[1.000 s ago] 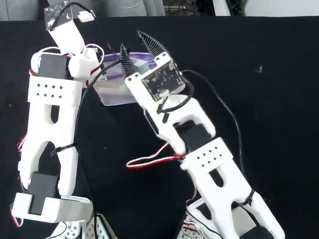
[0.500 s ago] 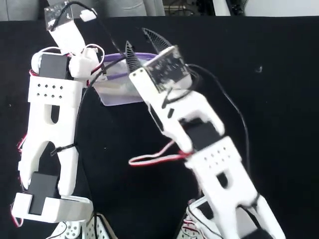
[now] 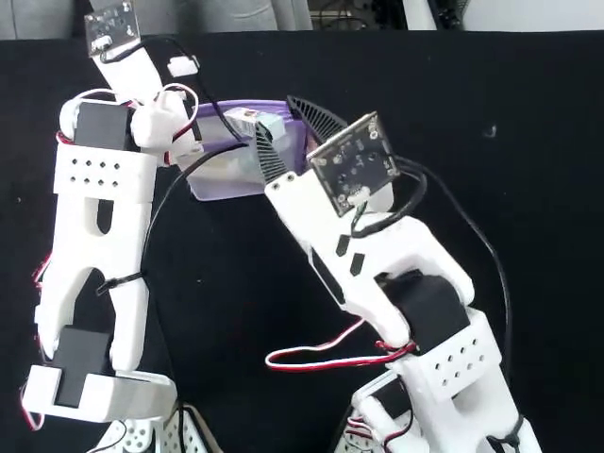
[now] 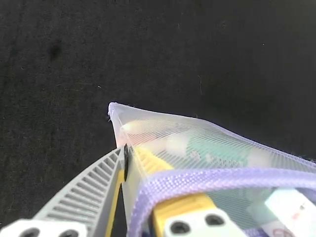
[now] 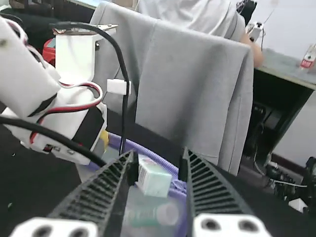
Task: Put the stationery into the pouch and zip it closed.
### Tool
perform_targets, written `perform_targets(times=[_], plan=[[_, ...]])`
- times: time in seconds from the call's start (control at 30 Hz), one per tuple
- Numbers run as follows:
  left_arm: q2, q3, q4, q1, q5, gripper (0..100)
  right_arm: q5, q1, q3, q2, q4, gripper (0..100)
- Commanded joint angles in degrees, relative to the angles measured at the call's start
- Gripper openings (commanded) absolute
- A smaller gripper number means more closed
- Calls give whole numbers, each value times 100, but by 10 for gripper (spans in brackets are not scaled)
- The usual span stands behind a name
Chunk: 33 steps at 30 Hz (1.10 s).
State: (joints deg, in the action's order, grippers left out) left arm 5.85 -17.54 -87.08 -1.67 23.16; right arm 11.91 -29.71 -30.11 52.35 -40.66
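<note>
A translucent mesh pouch (image 3: 222,170) with a purple zip edge (image 4: 212,177) is held up over the back of the black table. My left gripper (image 4: 131,151) is shut on the pouch's end, grey finger outside and yellow finger inside. Through the mesh a teal item (image 4: 217,148) and a white box (image 4: 291,207) can be seen. My right gripper (image 3: 274,115) hovers over the pouch's mouth, open. A white and teal box (image 5: 153,180) stands out of the pouch between its black fingers (image 5: 106,185), touching one of them at most.
The left arm (image 3: 94,189) stands along the table's left side, and the right arm (image 3: 415,311) crosses the middle. A red and white cable (image 3: 311,354) loops beside it. A grey jacket (image 5: 197,74) hangs behind the table. Bare black cloth (image 3: 528,142) stretches to the right.
The right arm has swung toward the right and drawn back, tilting its wrist; its open gripper has shifted right along the pouch's mouth. The left wrist has stayed in place, still holding the pouch.
</note>
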Motion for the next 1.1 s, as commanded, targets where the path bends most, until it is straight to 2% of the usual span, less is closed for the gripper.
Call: perform_targets(times=[0.0, 0.33, 0.63, 0.83, 1.0, 1.07], plan=[[35, -4, -18, 66, 9, 30, -123, -53, -136, -22, 44, 134], [53, -4, -18, 66, 9, 30, -132, -62, -57, -681, 114, 134], [70, -4, -18, 66, 9, 30, -132, -44, -163, -716, 519, 134], [79, -4, -35, 57, 18, 30, -132, -44, -277, -1297, 914, 131], [79, -4, -35, 57, 9, 30, -132, -44, -163, -1446, 879, 21], [79, -4, -35, 57, 9, 30, -132, -44, -57, -1446, 730, 15]])
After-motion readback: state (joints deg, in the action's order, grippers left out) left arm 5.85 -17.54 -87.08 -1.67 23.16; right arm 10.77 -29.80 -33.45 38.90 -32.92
